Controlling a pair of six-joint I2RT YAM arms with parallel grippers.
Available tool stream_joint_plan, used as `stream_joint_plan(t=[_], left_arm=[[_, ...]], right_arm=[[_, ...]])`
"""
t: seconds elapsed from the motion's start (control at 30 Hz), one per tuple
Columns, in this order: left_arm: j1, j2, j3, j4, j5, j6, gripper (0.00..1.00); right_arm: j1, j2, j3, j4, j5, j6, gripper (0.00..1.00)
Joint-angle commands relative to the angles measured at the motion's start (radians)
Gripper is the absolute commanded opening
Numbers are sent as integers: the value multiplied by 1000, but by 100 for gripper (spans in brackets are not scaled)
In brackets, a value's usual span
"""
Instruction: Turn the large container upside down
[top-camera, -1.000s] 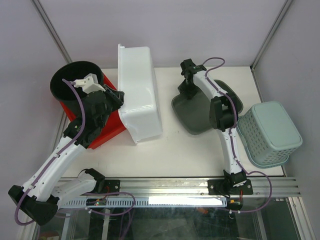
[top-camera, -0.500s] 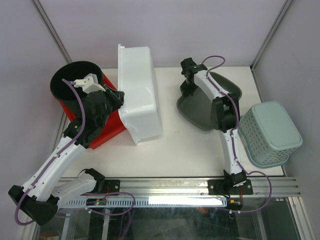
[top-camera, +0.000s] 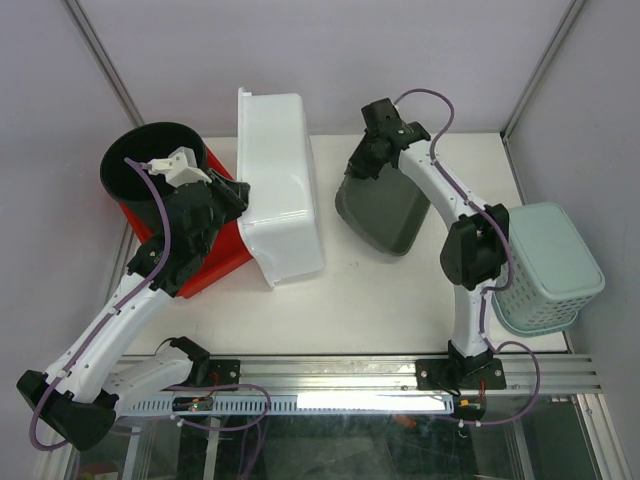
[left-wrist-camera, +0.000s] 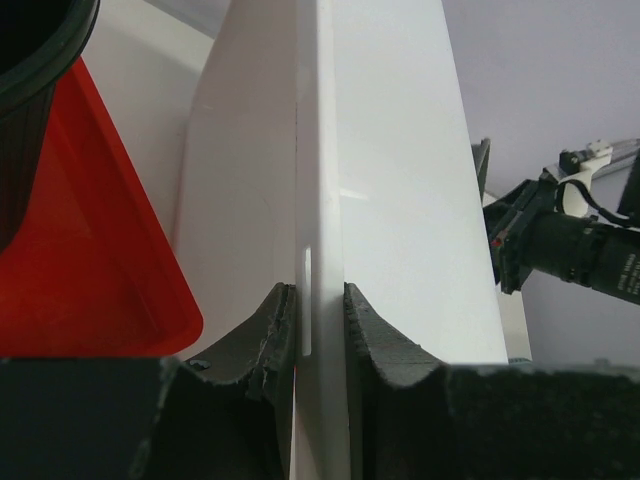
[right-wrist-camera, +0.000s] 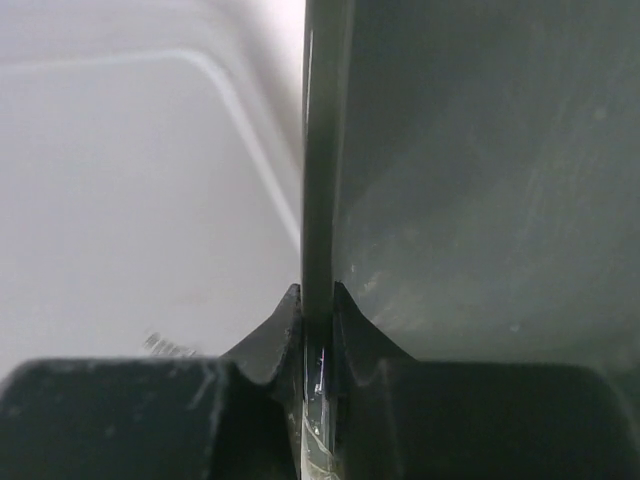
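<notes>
The left gripper pinches the thin rim of the smooth white tub, tipped sideways. The right gripper pinches the rim of a grey bin.

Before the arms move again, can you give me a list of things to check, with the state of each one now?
1. The left tool is shut on the rim of the white bin: ok.
2. The right tool is shut on the edge of the gray tub: ok.
3. The white bin is fully upside down: not ok, it is on its side.
4. The white bin and the gray tub are apart: ok.
5. The right arm is free of the basket: cannot tell, its elbow overlaps the basket from above.
6. The white bin is free of the red tray: cannot tell, they meet in the top view.
</notes>
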Motion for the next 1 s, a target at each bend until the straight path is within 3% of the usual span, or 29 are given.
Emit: stream_joint_plan(t=[0.0,0.13,0.23,0.37,0.63,0.8,0.87,0.97], left_arm=[[7,-5,-13,35,59,-36,0],[6,-10,-22,34,50,-38,0],[6,-11,-28,38,51,-49,0],[7,4,-29,45,69,-52,0],[7,-2,-25,48,53,-47,0],[6,18,-7,62,55,-38,0],[6,25,-4,68,63,-37,0],[6,27,-3,72,68,-34,0]], right_arm=[[4,-131,-21,186,-216,-134,0],[-18,-220,-138,352,-453,-189,0],[-61,-314,-291,570,-686,-144,0],[-147,-413,-532,940,-902,16,0],[-349,-447,-809,1372,-1152,291,0],[-439,-374,-960,1863,-1249,646,0],[-463,-346,-978,1914,-1284,710,0],[-513,-349,-998,1747,-1298,617,12]])
